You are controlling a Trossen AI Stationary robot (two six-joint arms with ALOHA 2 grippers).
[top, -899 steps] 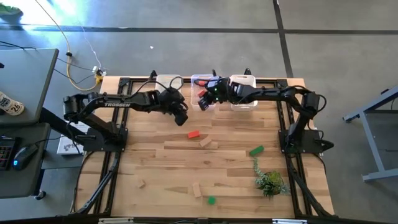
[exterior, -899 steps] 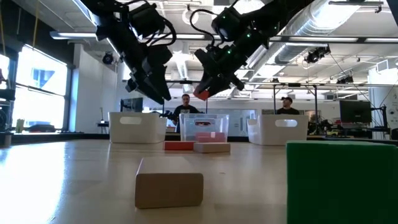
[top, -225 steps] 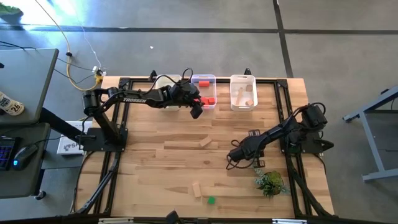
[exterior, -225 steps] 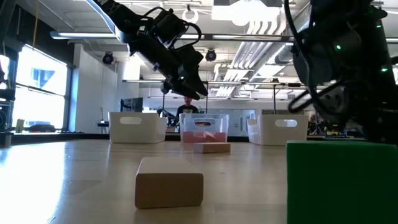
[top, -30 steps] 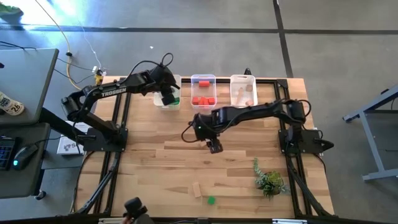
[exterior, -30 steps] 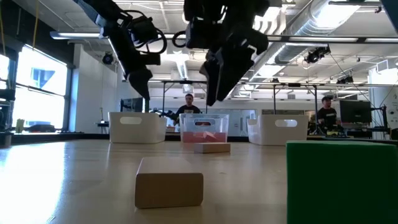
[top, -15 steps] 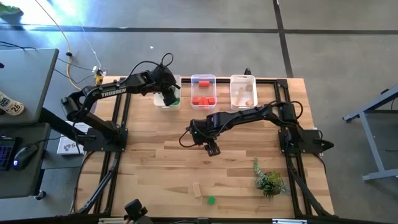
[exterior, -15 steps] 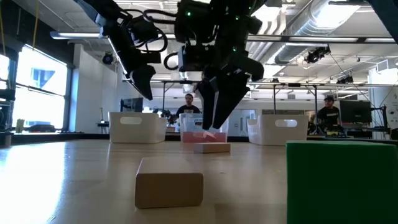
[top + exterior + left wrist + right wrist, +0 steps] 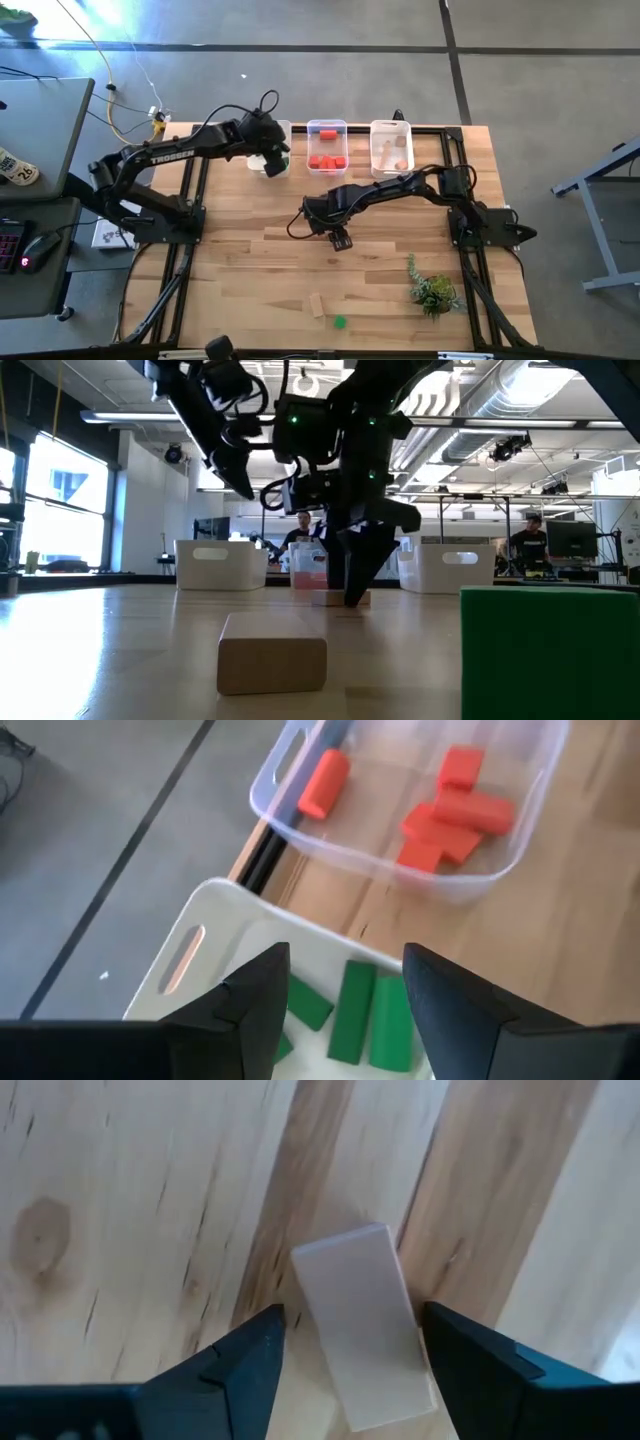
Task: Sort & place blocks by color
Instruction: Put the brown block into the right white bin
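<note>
A pale wood block (image 9: pixel 365 1330) lies flat on the table's middle. My right gripper (image 9: pixel 350 1315) is open, points down over it (image 9: pixel 338 238), and has one finger on each side of the block; whether they touch it I cannot tell. My left gripper (image 9: pixel 345 960) hangs open and holds nothing above the white left bin (image 9: pixel 215 935), where green blocks (image 9: pixel 352 1015) lie. Red blocks (image 9: pixel 455 805) lie in the clear middle bin (image 9: pixel 327 130). Pale blocks (image 9: pixel 398 163) lie in the right bin (image 9: pixel 390 127).
A loose wood block (image 9: pixel 317 305) and a small green block (image 9: pixel 340 322) lie near the table's near edge. A small plant (image 9: pixel 433 292) stands at the near right. The three bins stand in a row along the far edge. People show in the room behind.
My right gripper has come down over the pale wood block in the table's middle, moving toward the near edge, until its fingers stand at table level. My left gripper has risen a little above the left bin.
</note>
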